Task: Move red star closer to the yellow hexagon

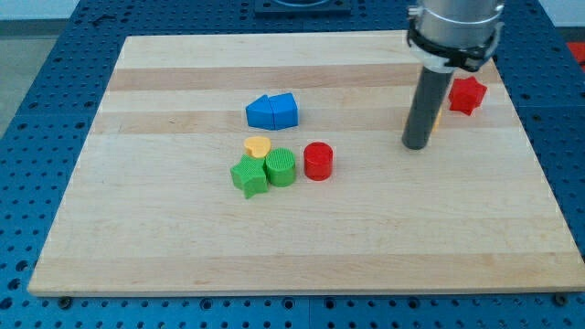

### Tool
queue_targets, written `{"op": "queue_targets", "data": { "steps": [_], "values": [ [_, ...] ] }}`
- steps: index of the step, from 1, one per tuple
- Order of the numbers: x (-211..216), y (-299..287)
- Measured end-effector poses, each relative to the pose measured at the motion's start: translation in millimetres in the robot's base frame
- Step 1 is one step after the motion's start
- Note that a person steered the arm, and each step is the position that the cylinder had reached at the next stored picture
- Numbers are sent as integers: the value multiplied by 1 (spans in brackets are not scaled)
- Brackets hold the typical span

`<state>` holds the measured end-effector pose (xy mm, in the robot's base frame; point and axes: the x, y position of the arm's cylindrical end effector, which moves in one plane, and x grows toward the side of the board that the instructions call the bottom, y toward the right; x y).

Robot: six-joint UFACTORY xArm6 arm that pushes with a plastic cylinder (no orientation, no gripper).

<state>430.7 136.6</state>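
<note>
The red star (467, 95) lies near the board's right edge, toward the view's top. A small sliver of a yellow block (438, 117) shows just left of and below it; the rod hides most of it, so I cannot make out its shape. My tip (416, 146) rests on the board below and to the left of the yellow sliver, and left of and below the red star. It is not touching the red star.
Two blue blocks (271, 111) sit side by side left of centre. Below them cluster a yellow heart (257, 146), a green star (249, 176), a green cylinder (281, 168) and a red cylinder (318, 161). The wooden board (137, 256) lies on a blue perforated table.
</note>
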Motion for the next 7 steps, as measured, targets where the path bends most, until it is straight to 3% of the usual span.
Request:
{"op": "queue_targets", "data": {
  "steps": [2, 4, 5, 6, 7],
  "values": [
    [-82, -3],
    [-95, 2],
    [-107, 32],
    [-136, 98],
    [-137, 99]
  ]
}}
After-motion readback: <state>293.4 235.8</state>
